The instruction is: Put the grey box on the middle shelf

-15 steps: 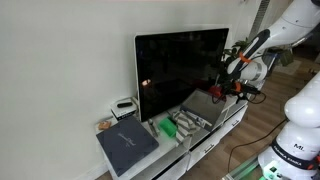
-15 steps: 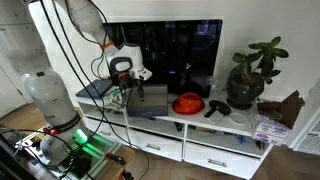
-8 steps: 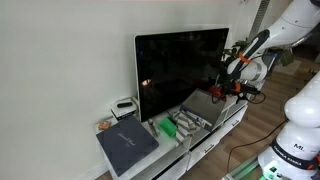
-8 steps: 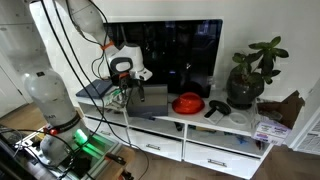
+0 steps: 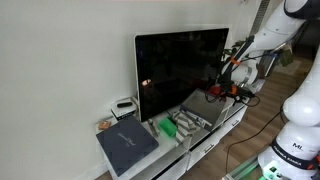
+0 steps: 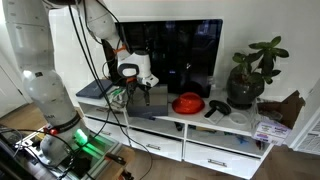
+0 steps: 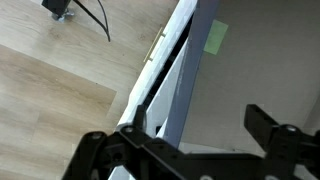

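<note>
grey box lies below; pincer has shifted sideways.

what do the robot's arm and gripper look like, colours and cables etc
The arm is white, built of thick, rounded, glossy links, with thin black cables trailing beside it. A white rounded housing sits at the wrist. The gripper is black, with angular, linked metal fingers.
</note>
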You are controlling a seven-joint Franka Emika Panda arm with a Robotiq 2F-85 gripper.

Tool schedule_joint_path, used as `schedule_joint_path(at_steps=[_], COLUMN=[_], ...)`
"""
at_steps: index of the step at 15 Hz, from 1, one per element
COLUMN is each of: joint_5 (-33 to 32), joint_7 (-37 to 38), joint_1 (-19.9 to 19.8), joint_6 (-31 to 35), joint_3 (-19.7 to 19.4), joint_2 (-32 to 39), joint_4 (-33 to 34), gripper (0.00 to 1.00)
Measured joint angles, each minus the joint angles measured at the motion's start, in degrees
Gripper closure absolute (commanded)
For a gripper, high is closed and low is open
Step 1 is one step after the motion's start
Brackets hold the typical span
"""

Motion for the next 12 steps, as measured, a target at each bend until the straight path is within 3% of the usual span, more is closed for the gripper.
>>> schedule_joint_path(at_steps=[7,8,12], joint_5=[2.62,2.91,3.32], joint_7=[-3.19,-3.40,-3.55], joint_1=[-5.74,-6.78,-10.49], joint_6=[0.54,0.63,0.73], joint_3=[3.57,4.35,7.31], joint_2=[12.26,13.72,17.94], joint_4=[8.78,9.99,14.10], gripper=[0.02,0.21,0.47])
